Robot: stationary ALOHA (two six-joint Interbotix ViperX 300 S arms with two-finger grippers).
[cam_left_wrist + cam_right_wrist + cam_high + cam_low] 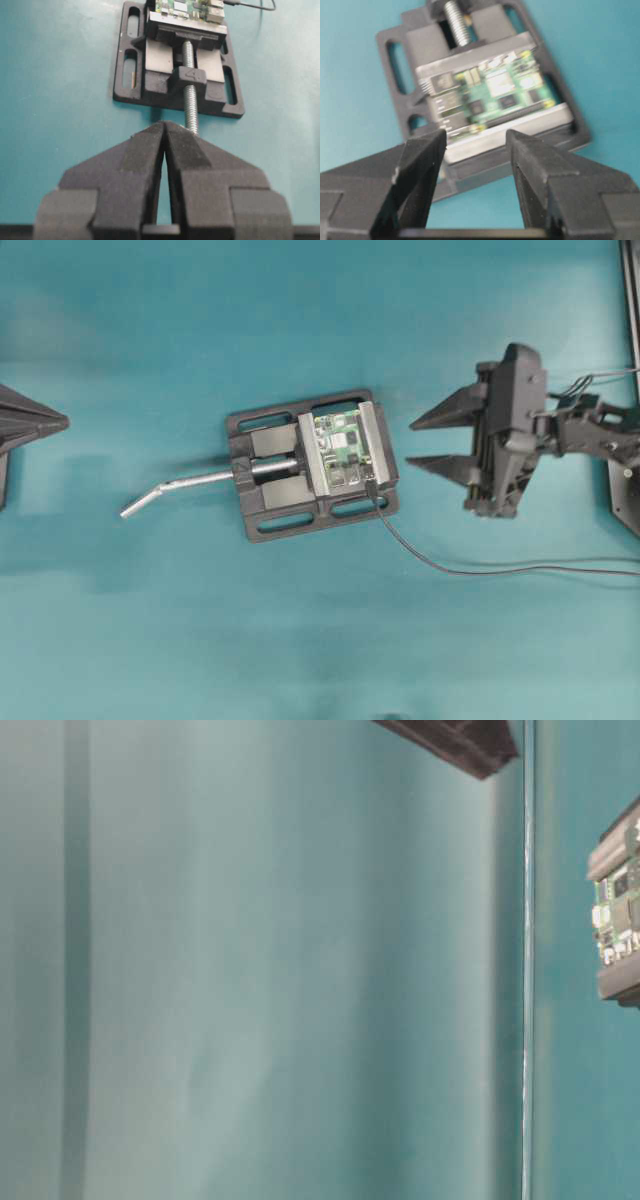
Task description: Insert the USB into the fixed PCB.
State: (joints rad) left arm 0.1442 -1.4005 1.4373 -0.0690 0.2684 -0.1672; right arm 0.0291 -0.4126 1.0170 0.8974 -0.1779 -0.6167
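— What's on the bench (pixel 150 640)?
— One black vise (pixel 270 515) with one bent silver handle (pixel 185 485), and one green PCB (pixel 343 448).
— Cables?
— One USB (pixel 371 486) on one thin black cable (pixel 470 568).
— Hands?
— Two: left hand (pixel 164 131), right hand (pixel 412 445).

Even soft light; right wrist view blurred.

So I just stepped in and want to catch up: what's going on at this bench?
A green PCB is clamped in a black vise on the teal table. The USB sits at the board's edge with its cable trailing off to the right; it looks plugged in, though the port itself is too small to confirm. The right tool is open, empty and clear of the vise. The left tool is shut and parked away from the vise screw.
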